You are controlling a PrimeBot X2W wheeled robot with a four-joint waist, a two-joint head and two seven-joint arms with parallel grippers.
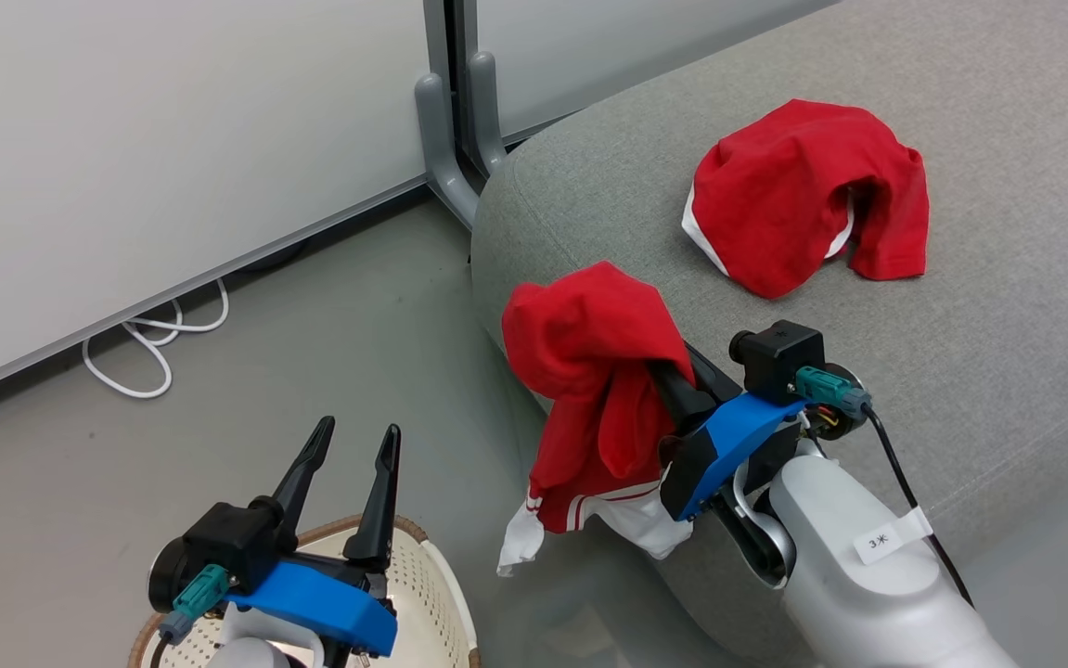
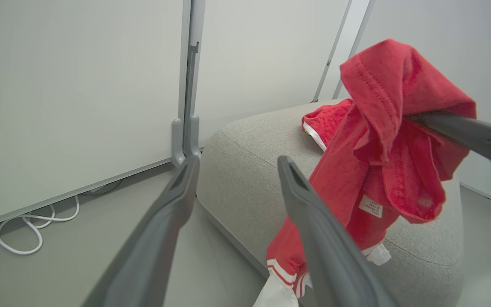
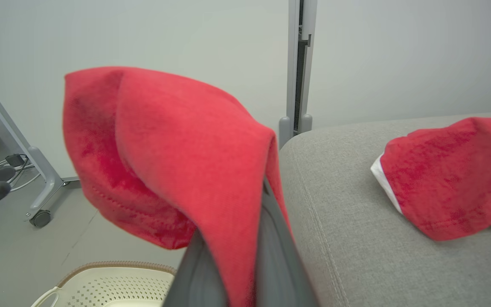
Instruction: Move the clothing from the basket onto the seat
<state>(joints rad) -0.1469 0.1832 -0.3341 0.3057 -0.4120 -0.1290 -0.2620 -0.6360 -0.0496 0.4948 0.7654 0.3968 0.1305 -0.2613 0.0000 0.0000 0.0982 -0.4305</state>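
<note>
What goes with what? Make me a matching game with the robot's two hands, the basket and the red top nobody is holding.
Things:
1. left hand
2. right hand
3. laundry basket
4. white-trimmed red garment

States:
A. lying on the grey sofa
B. open, holding nothing
C. shut on the striped-sleeve garment
D. beneath the left hand

Pairs: 1-B, 2-C, 3-D, 4-A

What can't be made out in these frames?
Basket inside: head view, cut by the bottom edge, left gripper in front.
Right gripper fingertips: head and right wrist views, wrapped by the held garment.
Garment label print: left wrist view, too small.
Second garment far end: right wrist view, cut by the right edge.
</note>
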